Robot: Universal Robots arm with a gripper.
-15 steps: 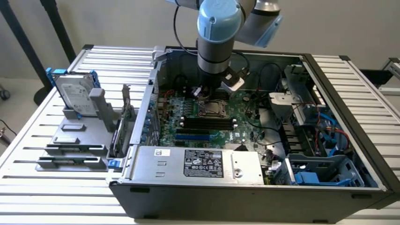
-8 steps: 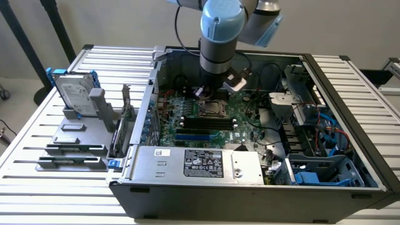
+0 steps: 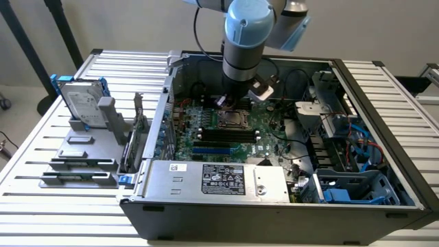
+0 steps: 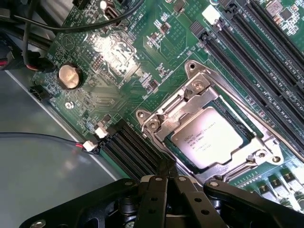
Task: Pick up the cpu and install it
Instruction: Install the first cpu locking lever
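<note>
Pretty even, bright room light on the slatted desk (image 3: 55, 206), the case (image 3: 274, 211) interior sits in shadow, and up close there's harsh white glare washing out the motherboard (image 4: 118, 52), with slight softness overall.

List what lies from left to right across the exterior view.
Hard drive in its blue frame → memory sticks on the grey holder → cpu in the motherboard socket → blue part in the case's corner.

Arm (image 3: 243, 41) hanging down from above, wrist tilted, somewhat off plumb. Gripper (image 4: 167, 176) low, black fingers (image 4: 156, 194) pinched together at tips, nothing held between them.
</note>
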